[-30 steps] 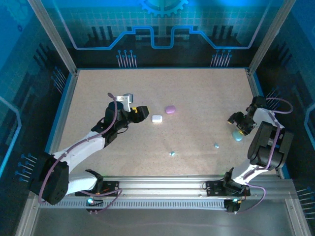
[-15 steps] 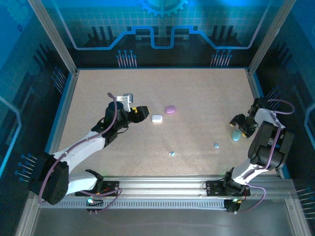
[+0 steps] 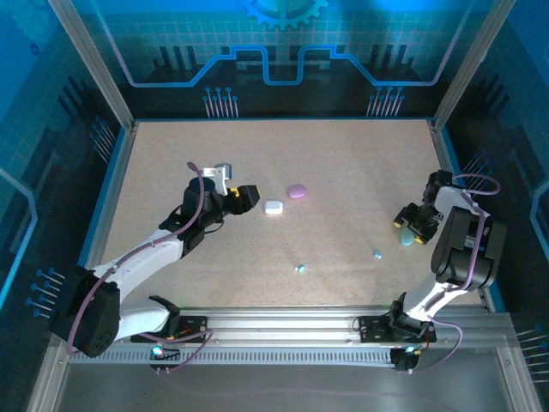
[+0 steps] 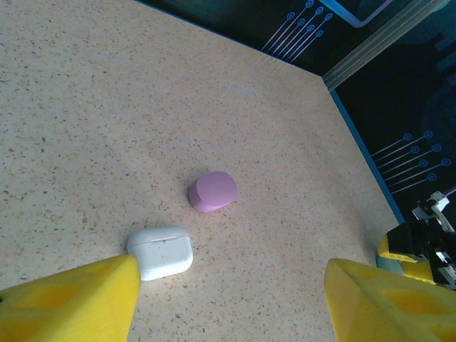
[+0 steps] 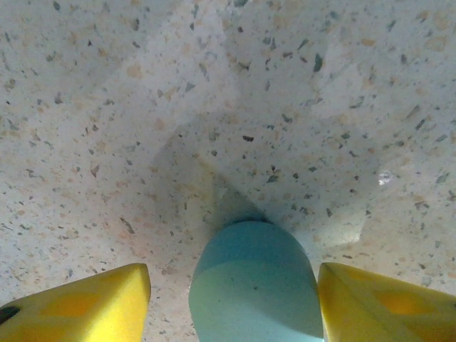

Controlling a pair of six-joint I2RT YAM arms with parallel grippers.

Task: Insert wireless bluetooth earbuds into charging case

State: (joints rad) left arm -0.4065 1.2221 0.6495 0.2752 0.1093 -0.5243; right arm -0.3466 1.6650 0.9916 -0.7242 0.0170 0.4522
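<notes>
A light blue charging case point(image 5: 253, 285) lies on the table between the yellow fingers of my right gripper point(image 5: 234, 299). The right finger touches its side and a gap remains on the left, so the gripper is open around it. From above, the case point(image 3: 405, 237) sits just under that gripper point(image 3: 410, 225) near the table's right edge. My left gripper point(image 4: 228, 306) hangs open above the table with a white case point(image 4: 160, 251) by its left finger and a purple case point(image 4: 212, 191) beyond. Two tiny earbuds point(image 3: 299, 269) point(image 3: 377, 254) lie loose on the table.
The blue raised rim point(image 3: 446, 163) of the table runs close behind my right gripper. From above, the white case point(image 3: 274, 208) and purple case point(image 3: 297, 190) lie mid-table, right of my left gripper point(image 3: 249, 197). Speckled tabletop point(image 3: 343, 154) stretches behind them.
My right gripper has shifted slightly toward the front rail and its jaws have narrowed a little. The light blue case has slid left. The left arm has not moved.
</notes>
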